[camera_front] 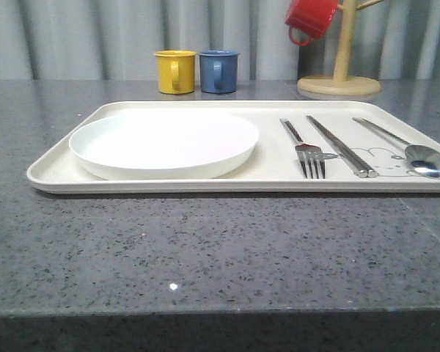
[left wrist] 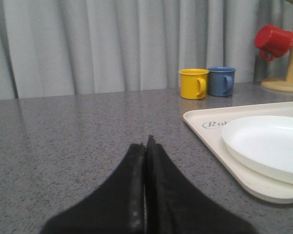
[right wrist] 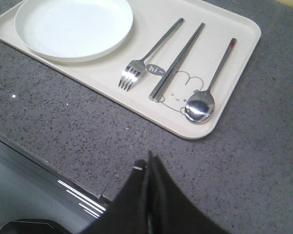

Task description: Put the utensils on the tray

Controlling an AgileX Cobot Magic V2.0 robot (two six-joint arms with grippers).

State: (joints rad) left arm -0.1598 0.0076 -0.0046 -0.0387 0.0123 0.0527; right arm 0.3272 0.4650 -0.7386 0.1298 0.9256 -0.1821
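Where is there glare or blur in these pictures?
Front view: a small bright glint on the grey speckled stone table, and the round white plate looks washed out. Right wrist view: the shiny metal spoon bowl mirrors light. Left wrist view: the shut black left tool is soft, out of focus.

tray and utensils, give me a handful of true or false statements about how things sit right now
1. The white plate lies on the tray. True.
2. The chopsticks lie between the fork and the spoon. True.
3. The spoon lies on the bare table. False: it lies on the tray, at its right end.
4. The left gripper holds the fork. False: its fingers are closed on nothing, over the table.
5. The red mug stands beside the blue mug. False: it hangs on the wooden stand; the yellow mug is beside the blue one.
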